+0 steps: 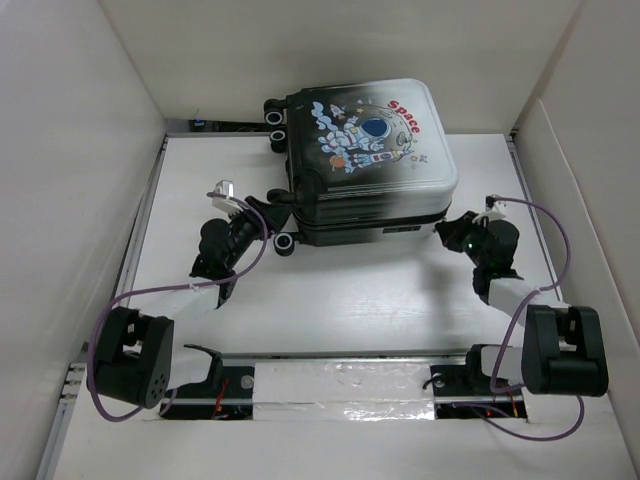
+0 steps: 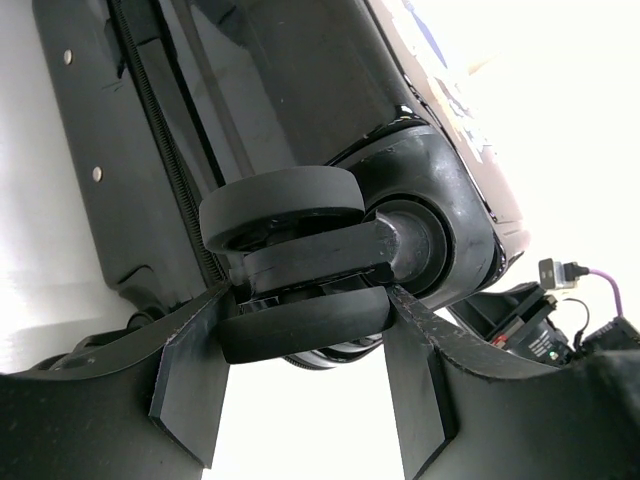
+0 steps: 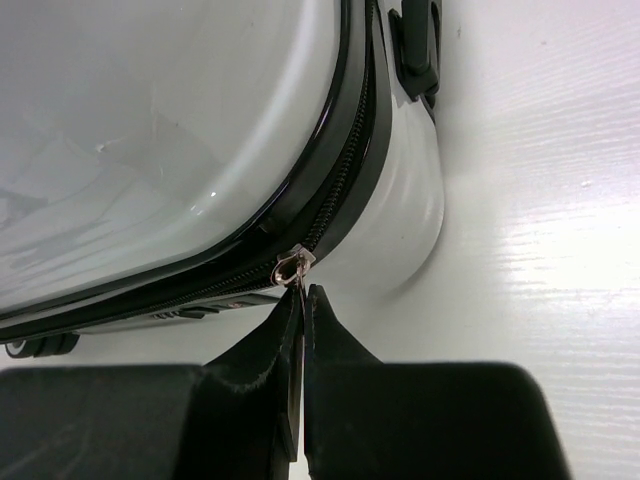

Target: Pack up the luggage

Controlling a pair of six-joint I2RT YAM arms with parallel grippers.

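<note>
The luggage point(image 1: 370, 160) lies flat and closed at the back of the table, astronaut print and red "Space" text facing up. My left gripper point(image 1: 266, 216) is at its near-left corner. In the left wrist view the left gripper point(image 2: 310, 295) has its fingers clamped on either side of a black wheel point(image 2: 300, 325). My right gripper point(image 1: 449, 231) is at the near-right corner. In the right wrist view the right gripper point(image 3: 303, 292) is shut on the metal zipper pull point(image 3: 293, 265) of the black zipper track point(image 3: 340, 190) between the white shell halves point(image 3: 150, 120).
White walls enclose the table point(image 1: 340, 300) on the left, back and right. Two more wheels point(image 1: 275, 112) stick out at the luggage's far-left corner. A shiny taped strip point(image 1: 340, 390) runs along the near edge between the arm bases. A black foot point(image 3: 415, 50) sits on the luggage's side.
</note>
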